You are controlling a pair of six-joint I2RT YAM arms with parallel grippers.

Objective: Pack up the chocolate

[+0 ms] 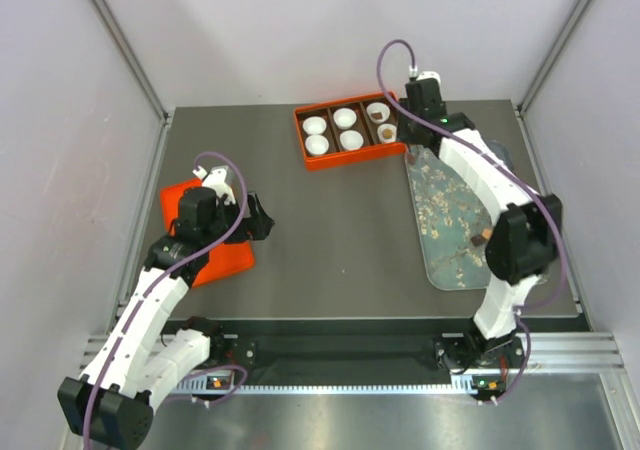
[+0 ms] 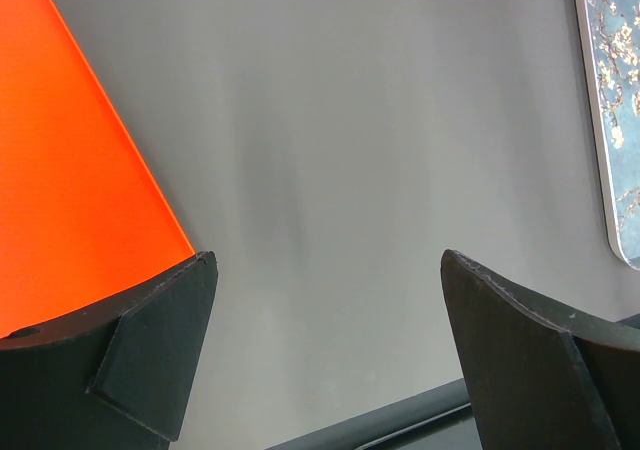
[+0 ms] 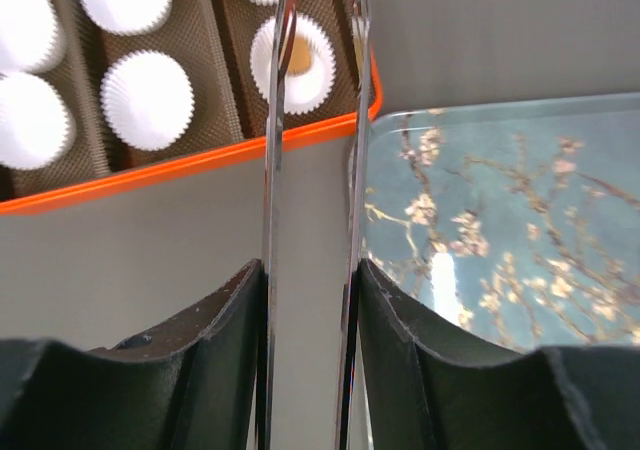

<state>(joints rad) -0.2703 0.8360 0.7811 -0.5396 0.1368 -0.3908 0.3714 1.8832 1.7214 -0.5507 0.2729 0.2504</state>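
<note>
So the right end effector is pinched narrow around a pair of tweezers. The tips hang just outside the orange box, by the corner of the blossom tray. There's tan-brown chocolate down in the near-right paper cup, but the tips aren't gripping it.

If this is the drop, I'd get the tips centred and low in the cup, open gently, then lift straight up so the blades don't snag the fluted paper and drag the cup along.

The cup behind it has a piece in it too, and the other four look empty. One more brown lump sits on the blossom tray, close to the right arm's elbow, so that reach looks awkward. The tray corner is just beside the box rim.

The left end effector is wide open and holding nothing. It hovers over the bare worktop next to a flat orange lid, well apart from the action.
</note>
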